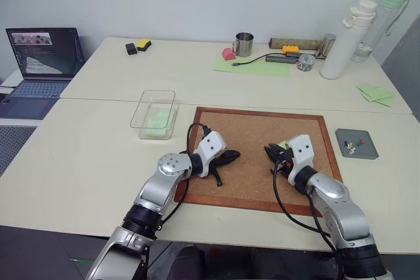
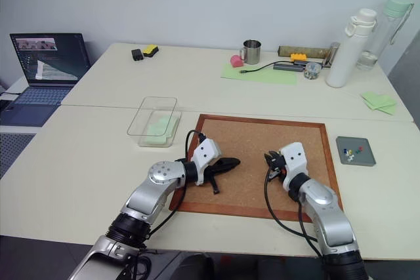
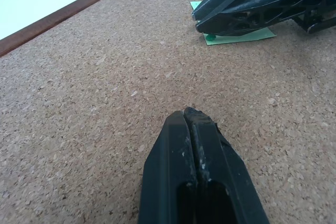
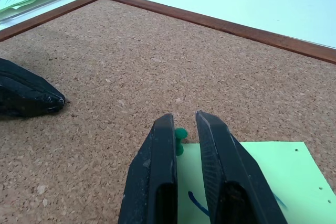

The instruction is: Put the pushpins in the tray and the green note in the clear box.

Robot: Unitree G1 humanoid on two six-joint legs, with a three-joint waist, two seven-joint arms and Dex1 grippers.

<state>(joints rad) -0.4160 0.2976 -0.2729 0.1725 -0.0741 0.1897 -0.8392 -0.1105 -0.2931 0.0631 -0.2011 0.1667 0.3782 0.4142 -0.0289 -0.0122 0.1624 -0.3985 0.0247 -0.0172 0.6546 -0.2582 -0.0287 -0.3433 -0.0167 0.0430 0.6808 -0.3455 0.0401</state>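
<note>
The green note (image 4: 252,182) with a dark squiggle lies on the cork board (image 1: 262,129), pinned by a green pushpin (image 4: 180,139). My right gripper (image 4: 185,124) lies low over the note's edge, fingers closed narrowly around the pin's head. The same pin (image 3: 210,37) shows under that gripper's tip (image 3: 202,19). My left gripper (image 3: 190,115) rests shut and empty on the cork, a short way to the left (image 1: 230,157). The grey tray (image 1: 367,153) sits right of the board with a few coloured pins in it. The clear box (image 1: 135,115), left of the board, holds green paper.
Left of the tables stands a laptop; on the far table stand a metal cup (image 1: 243,44), a white bottle (image 1: 346,40) and a large green sheet (image 1: 252,65) with a cable. Loose green papers (image 1: 375,93) lie at the right.
</note>
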